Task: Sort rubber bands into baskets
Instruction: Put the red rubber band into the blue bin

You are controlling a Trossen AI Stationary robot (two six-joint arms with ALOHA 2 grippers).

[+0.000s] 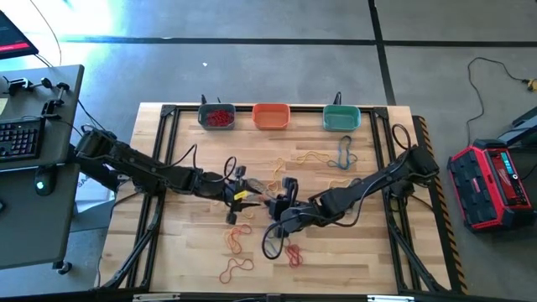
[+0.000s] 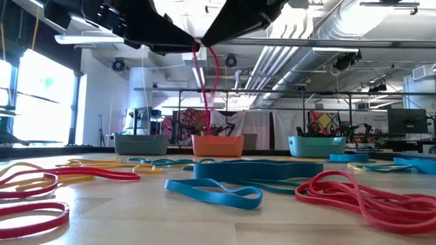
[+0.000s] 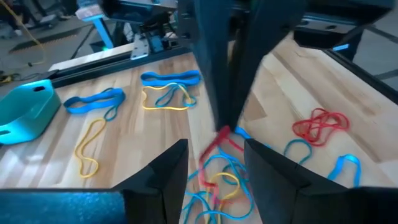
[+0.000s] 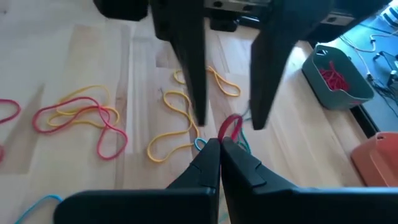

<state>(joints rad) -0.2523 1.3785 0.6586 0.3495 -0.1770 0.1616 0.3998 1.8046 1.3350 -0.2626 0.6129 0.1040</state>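
Nearest to the low camera lie loose rubber bands on the wooden table (image 1: 352, 243): a blue band (image 2: 214, 192), a pile of red bands (image 2: 368, 194) and more red loops at the other side. Behind them, along the far edge, stand three baskets in a row. The grey-blue basket (image 1: 216, 116) holds a heap of red bands, the orange basket (image 1: 271, 116) looks empty in the high view, and the teal-green basket (image 1: 341, 117) also shows nothing inside. The two arms meet over the middle of the table. The right gripper (image 4: 220, 146) has its fingers pressed together on a red rubber band (image 4: 229, 126), which hangs down in the low view. The left gripper (image 3: 214, 152) has its fingers spread apart and grips nothing; it is just beside the right one. Bare wood stays free near the front right corner, while yellow and blue bands (image 1: 340, 158) lie near the teal-green basket.
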